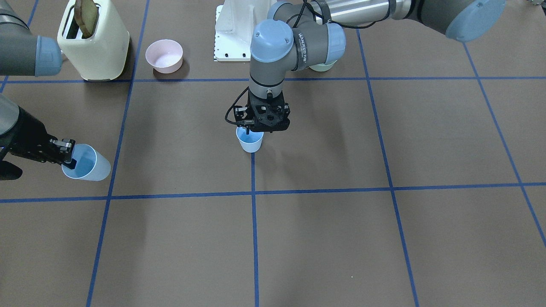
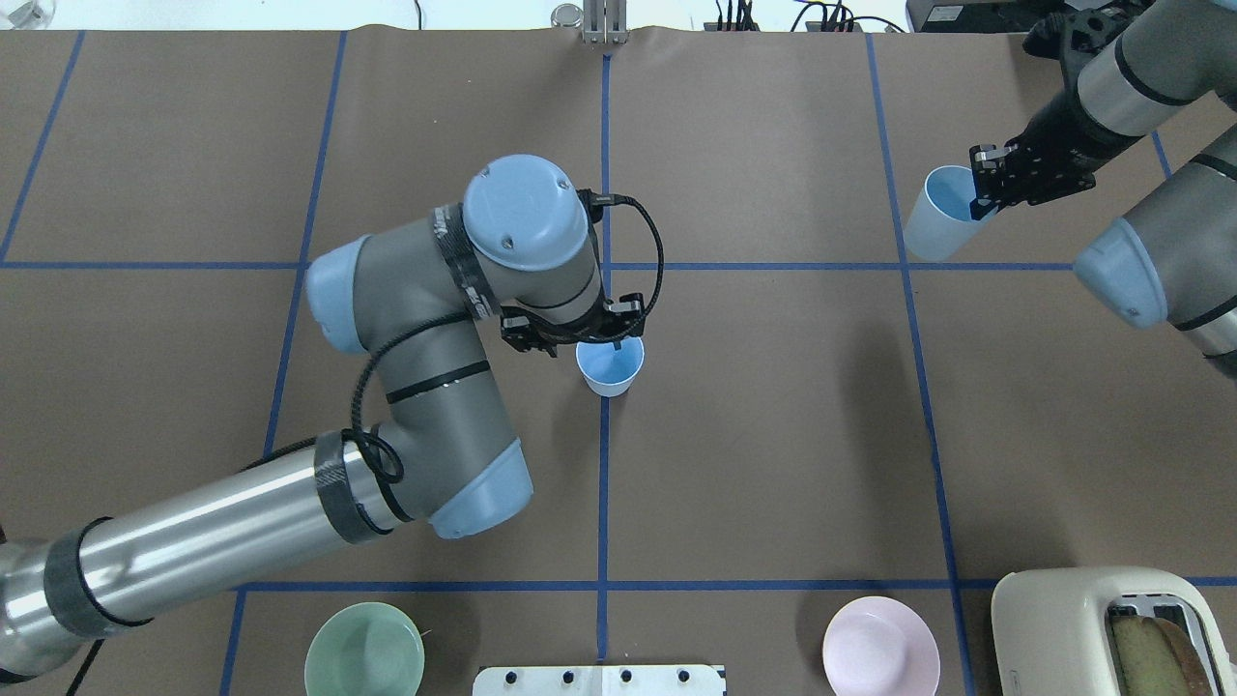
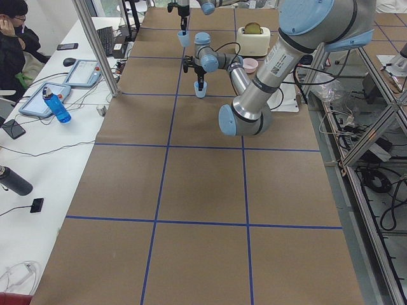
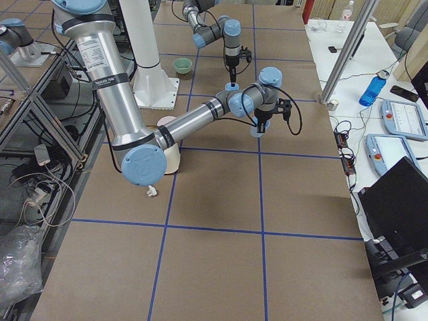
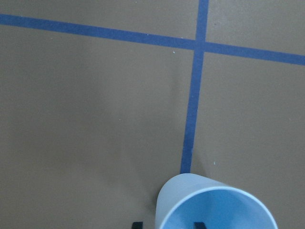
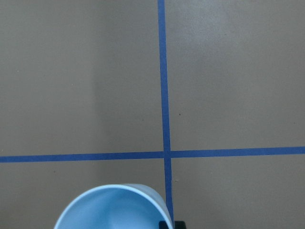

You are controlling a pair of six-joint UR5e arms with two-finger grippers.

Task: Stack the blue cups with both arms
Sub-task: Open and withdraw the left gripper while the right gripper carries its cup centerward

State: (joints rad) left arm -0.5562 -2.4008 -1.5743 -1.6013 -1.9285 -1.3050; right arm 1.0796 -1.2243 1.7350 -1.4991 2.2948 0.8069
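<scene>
One blue cup (image 1: 251, 143) stands upright on the table's centre line; it also shows in the overhead view (image 2: 609, 369). My left gripper (image 1: 252, 128) hangs over its rim. In the left wrist view its fingertips (image 5: 137, 224) stand apart, one outside and one inside the cup wall (image 5: 214, 202), so it is open. My right gripper (image 1: 69, 157) is shut on the rim of the second blue cup (image 1: 87, 164) and holds it tilted off the table, far to the robot's right (image 2: 939, 220). The two cups are well apart.
A cream toaster (image 1: 96, 44) with toast, a pink bowl (image 1: 164, 55) and a pale green bowl (image 2: 364, 650) sit along the robot's edge beside the white mounting base (image 1: 234, 38). The left arm's elbow (image 2: 416, 387) hangs over the table's left half.
</scene>
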